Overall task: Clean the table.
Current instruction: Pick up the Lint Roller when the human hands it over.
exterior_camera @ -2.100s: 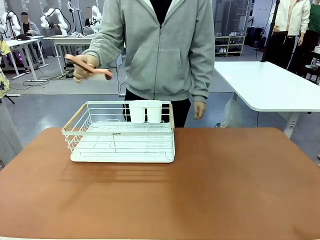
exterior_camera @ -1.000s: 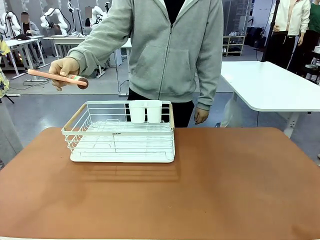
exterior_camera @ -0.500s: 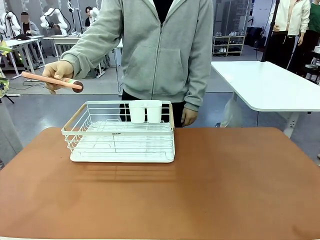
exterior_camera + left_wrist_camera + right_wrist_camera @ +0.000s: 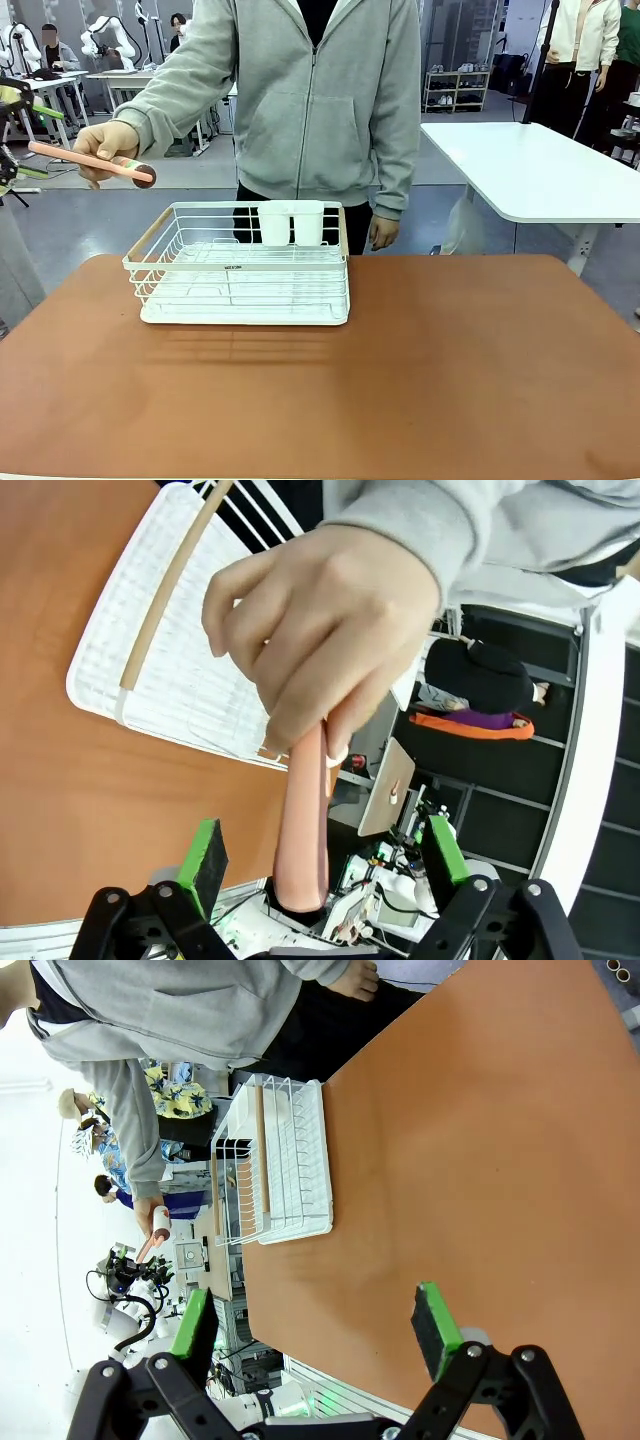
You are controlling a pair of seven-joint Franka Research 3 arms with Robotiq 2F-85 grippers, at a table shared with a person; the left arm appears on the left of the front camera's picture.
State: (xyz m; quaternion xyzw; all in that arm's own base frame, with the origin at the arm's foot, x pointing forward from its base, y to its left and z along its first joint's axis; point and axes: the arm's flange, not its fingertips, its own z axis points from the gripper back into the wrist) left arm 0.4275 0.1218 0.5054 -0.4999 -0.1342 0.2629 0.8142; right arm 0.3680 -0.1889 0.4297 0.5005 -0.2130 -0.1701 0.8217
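Left gripper is wide open; a hand at 12 o'clock holds a pink tool, its end between the green pads.

Black left pincer and right pincer have green pads.

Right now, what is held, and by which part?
The person's hand grips the pink utensil near its middle; left gripper and right gripper hold nothing.

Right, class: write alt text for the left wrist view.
A person's hand holds a pink-handled utensil, its end between the pads of the open left tool. Behind: a white wire dish rack on the reddish-brown table.
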